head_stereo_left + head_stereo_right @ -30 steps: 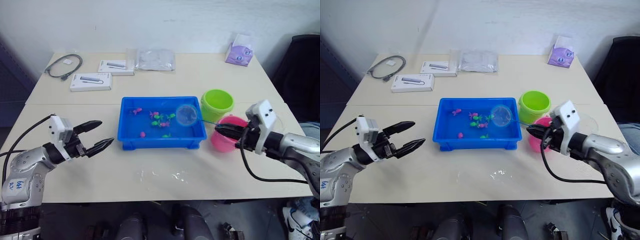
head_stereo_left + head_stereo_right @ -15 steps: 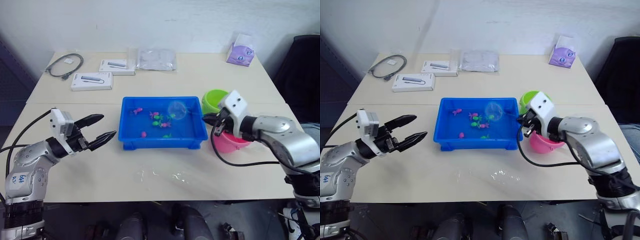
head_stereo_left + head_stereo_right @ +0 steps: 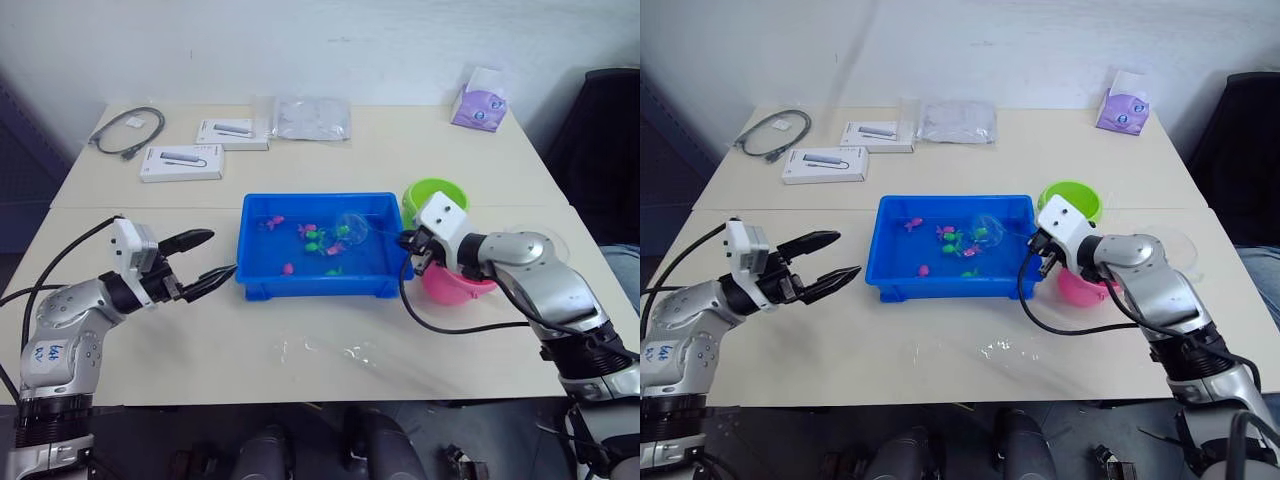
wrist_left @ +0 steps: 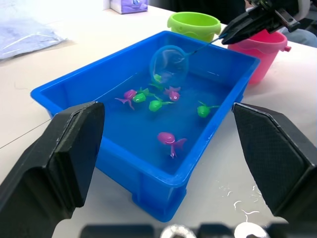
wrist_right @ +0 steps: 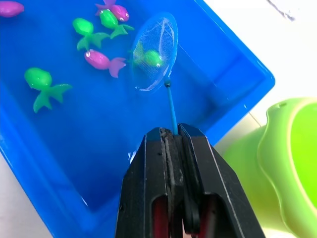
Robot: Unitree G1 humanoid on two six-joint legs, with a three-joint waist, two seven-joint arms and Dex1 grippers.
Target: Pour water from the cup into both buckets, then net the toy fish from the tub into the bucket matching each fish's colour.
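Note:
The blue tub sits mid-table, holding water and several pink and green toy fish. My right gripper is shut on the thin handle of the net. The net's hoop is dipped at the tub's right end, with a green fish showing through the mesh. The green bucket and the pink bucket stand just right of the tub, partly behind my right arm. The clear cup shows faintly beyond that forearm. My left gripper is open and empty, close to the tub's left wall.
Water spots lie on the table in front of the tub. At the back are two white boxes, a coiled cable, a clear plastic bag and a purple tissue pack. A dark chair stands at the right.
My right gripper has swung left and carried the net down into the tub over the fish. My left gripper has edged closer to the tub's left side, still open.

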